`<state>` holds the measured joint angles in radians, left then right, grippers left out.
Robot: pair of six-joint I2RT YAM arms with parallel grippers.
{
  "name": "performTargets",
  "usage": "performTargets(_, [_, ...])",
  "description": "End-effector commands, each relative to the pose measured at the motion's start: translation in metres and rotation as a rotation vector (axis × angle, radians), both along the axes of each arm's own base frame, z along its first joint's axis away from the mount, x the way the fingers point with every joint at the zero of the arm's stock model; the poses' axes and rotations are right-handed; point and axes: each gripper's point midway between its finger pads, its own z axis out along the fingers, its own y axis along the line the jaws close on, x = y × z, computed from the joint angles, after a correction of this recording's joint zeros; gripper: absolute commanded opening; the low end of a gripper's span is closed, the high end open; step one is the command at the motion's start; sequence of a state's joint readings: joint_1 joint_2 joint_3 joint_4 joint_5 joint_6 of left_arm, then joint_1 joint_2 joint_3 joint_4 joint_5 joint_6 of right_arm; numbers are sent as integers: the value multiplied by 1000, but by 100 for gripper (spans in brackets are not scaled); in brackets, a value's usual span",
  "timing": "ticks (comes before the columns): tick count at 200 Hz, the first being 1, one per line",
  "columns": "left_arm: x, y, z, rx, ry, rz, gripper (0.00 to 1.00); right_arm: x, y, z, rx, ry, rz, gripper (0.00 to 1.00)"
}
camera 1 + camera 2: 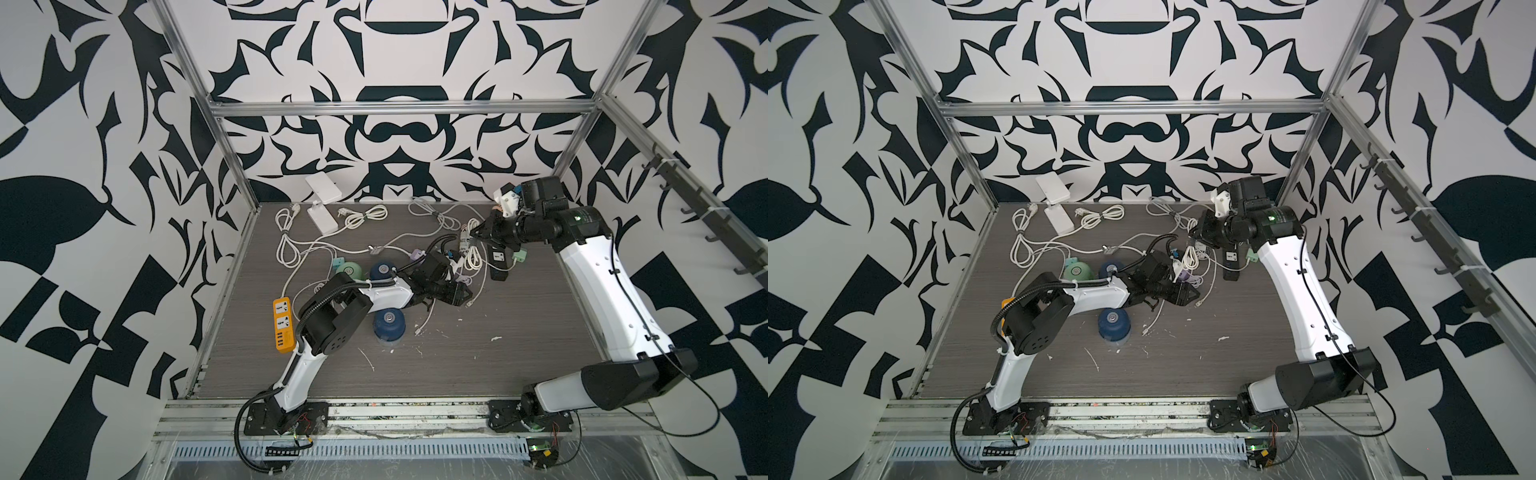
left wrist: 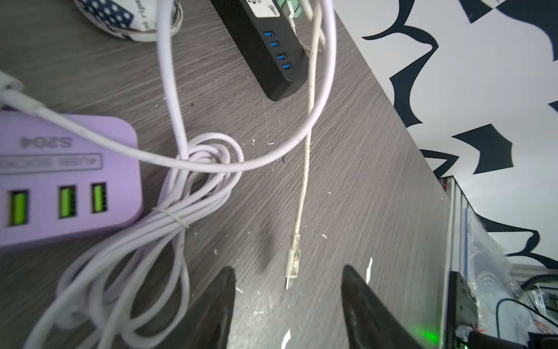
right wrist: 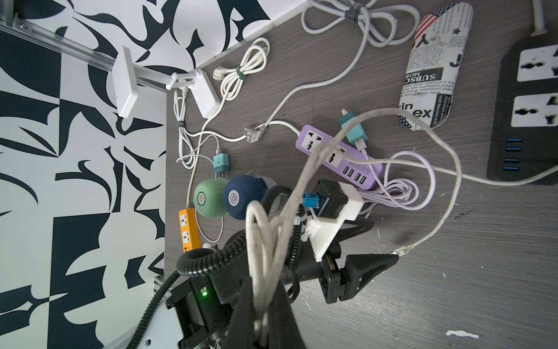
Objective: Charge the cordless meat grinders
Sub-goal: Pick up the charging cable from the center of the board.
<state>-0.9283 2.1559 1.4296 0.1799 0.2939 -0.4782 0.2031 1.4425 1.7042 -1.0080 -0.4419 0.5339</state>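
on a grey wood-grain table (image 1: pixel 498 353), two robot arms reach over a tangle of cords. the left gripper (image 2: pixel 289 269) sits low near the middle, jaws apart and holding nothing. the right gripper (image 1: pixel 478 233), raised toward the back right, is clamped on loops of a grubby white cable (image 3: pixel 447 217). three cordless meat grinders stand left of centre: one navy grinder (image 1: pixel 389 326) nearer the front, beside the left arm, with a second navy grinder (image 1: pixel 382 271) and a mint green grinder (image 1: pixel 351 270) behind it (that pair touch in the right wrist view). an orange power strip (image 1: pixel 284 324) lies by the left edge, a purple power strip (image 3: pixel 338 157) near the rear grinders, and a black power strip (image 1: pixel 497 262) below the right gripper. the cable's small connector (image 2: pixel 292 261) sits between the left gripper's open fingertips.
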Motion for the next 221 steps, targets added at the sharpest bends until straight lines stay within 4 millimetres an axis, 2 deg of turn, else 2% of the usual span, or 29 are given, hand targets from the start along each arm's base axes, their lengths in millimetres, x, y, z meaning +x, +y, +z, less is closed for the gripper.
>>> performTargets(1, [-1,-12,-2,-2,-6,-23,59,0,2,33,44,-102,7,0])
performTargets(51, [-4,-25,-17,18,7,-43,59,0,3,33,49,-102,8,0])
performTargets(98, [-1,-30,-34,60,4,-24,56,-1,4,32,56,-101,11,0])
performTargets(153, [-3,-39,-45,66,16,-33,52,0,4,31,53,-99,12,0])
performTargets(221, [-8,-34,-46,65,24,-35,27,1,-1,26,45,-92,5,0])
